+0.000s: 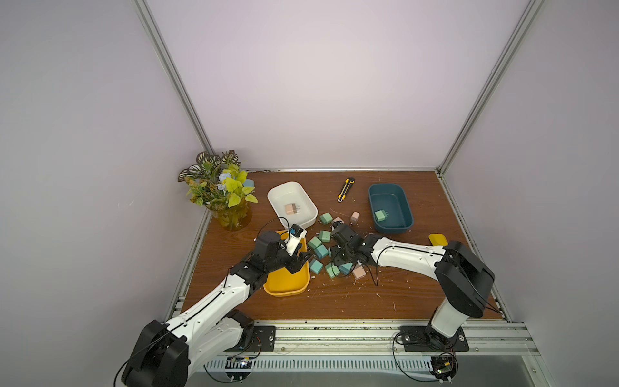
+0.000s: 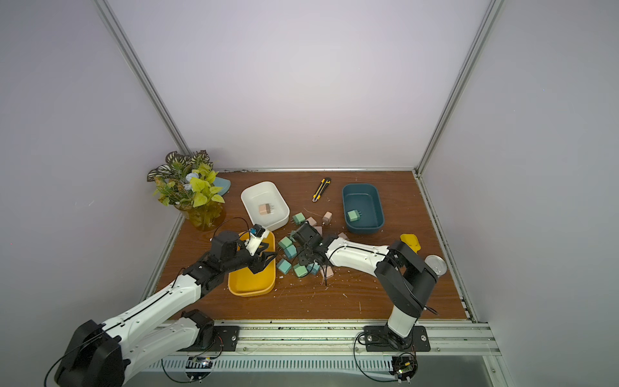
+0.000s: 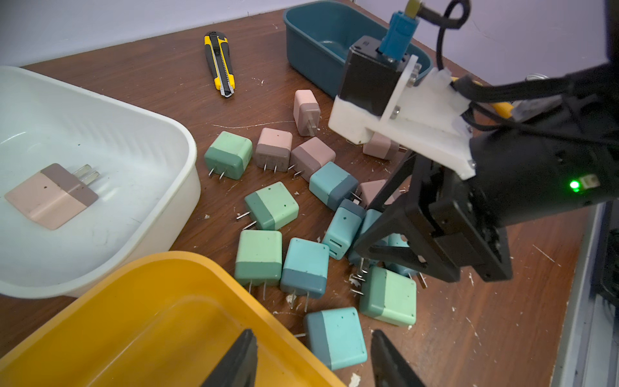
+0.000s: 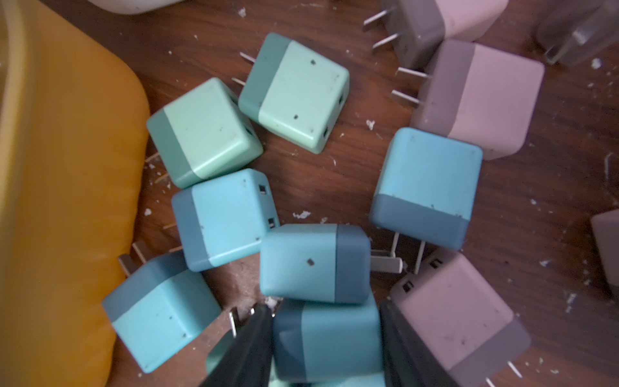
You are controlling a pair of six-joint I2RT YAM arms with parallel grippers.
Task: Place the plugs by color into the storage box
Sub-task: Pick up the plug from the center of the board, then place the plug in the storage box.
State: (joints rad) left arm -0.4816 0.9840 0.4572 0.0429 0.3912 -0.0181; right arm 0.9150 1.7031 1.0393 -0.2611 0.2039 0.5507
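The wooden tabletop [image 1: 335, 301] is showing reddish-brown grain flecked with white, and the small cube-shaped plastic plugs [image 1: 321, 250] are coming two-toned: a mint-green plug [image 3: 271, 206] with a darker green band, a teal-blue plug [image 4: 326, 341] with a slate-blue band, a pale pink plug [image 4: 479, 100] with a grey-brown band. A white rectangular plastic box [image 1: 288, 196], a mustard-yellow box [image 1: 288, 282] and a dark teal box [image 1: 388, 200] are each showing one plain colour, and the retractable utility knife [image 1: 346, 189] is wearing yellow and black.
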